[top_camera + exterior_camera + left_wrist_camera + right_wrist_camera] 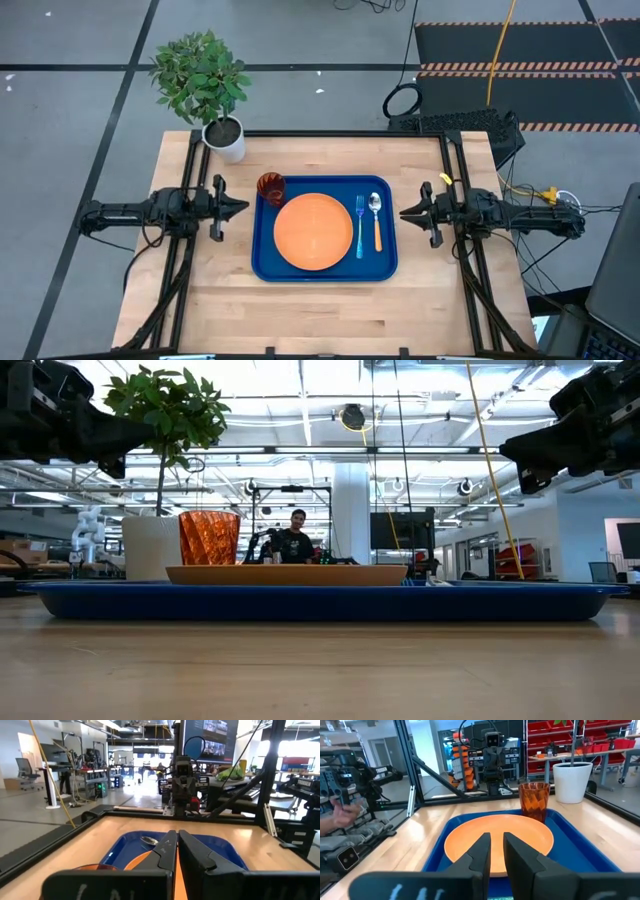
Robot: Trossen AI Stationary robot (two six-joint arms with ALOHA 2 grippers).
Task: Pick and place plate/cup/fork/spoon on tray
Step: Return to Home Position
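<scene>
The dark blue tray [265, 262] lies at the table's middle. The orange plate [315, 231] rests flat on it. The red-brown cup [271, 187] stands upright in the tray's far left corner. The blue-handled fork [360, 227] and the orange-handled spoon [376, 221] lie side by side on the tray's right part. My left gripper [244, 208] hovers left of the tray, shut and empty. My right gripper [404, 212] hovers right of the tray, slightly open and empty. Both are above the table in the low view.
A white pot with a green plant [224, 138] stands at the table's far left corner. Black frame rails [320, 133] run along the table's far edge and sides. A person [294, 540] sits in the room beyond the table.
</scene>
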